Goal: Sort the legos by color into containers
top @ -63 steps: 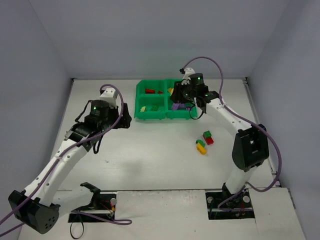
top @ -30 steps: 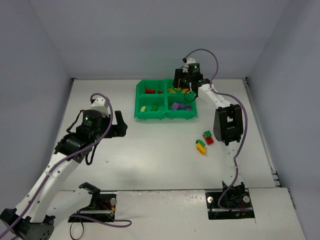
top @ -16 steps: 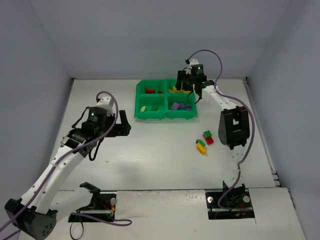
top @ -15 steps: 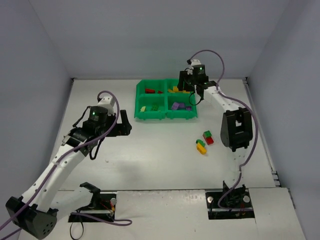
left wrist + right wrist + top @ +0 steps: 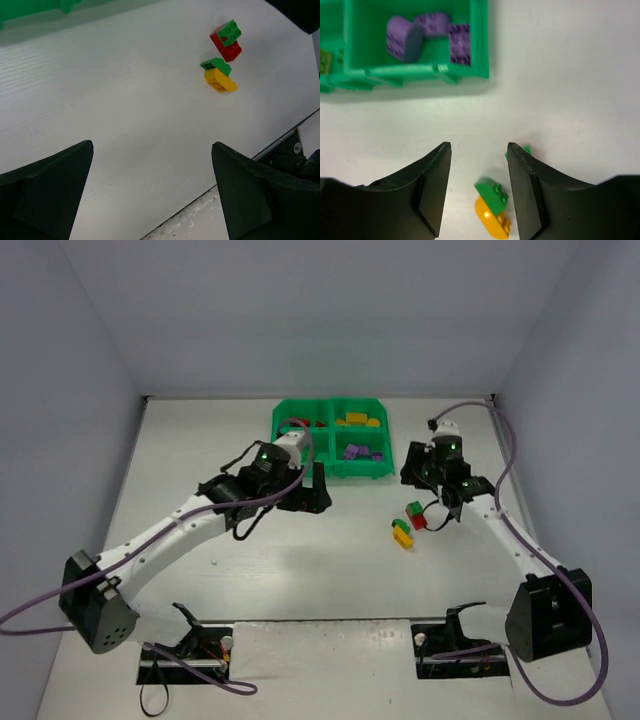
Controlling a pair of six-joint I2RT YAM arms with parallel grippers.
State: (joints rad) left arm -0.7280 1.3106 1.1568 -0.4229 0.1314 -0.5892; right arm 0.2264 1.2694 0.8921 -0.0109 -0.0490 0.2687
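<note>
**Two mixed-colour pairs loose, both arms aimed at the same patch**

Nearest on the worktop [image 5: 250,570]: a green-on-yellow pair [image 5: 402,533]. Just beyond it, a green-on-red pair [image 5: 416,515], close beside the first but apparently not touching. Both well apart from the green tray [image 5: 362,472], outside every compartment.

Above them, the right gripper [image 5: 479,147], fingers apart and clamped on nothing, with the green-on-yellow pair showing in the gap. In its wrist view, the green-on-yellow pair shows between the fingers, with only a sliver of the red one beside one finger. Further left, the left gripper [image 5: 152,200], fingers spread wide and empty, facing the same two pairs across open worktop.

Further back, in the tray: purple bricks [image 5: 427,30] in the near right compartment, yellow ones [image 5: 360,420] in the far right. Left compartments partly hidden behind the left arm [image 5: 180,530] in the overhead view.

Likely trouble from here:
- Lifting a pair whole and dropping it in would put two colours in one compartment. Probably needs splitting first.
- Closing off-centre on such small pieces could skid one away or knock its neighbour.
- Sending both arms to one spot risks a clash of fingers.
- With the left arm stretched past the tray's front, a careless swing could shove the tray.
</note>
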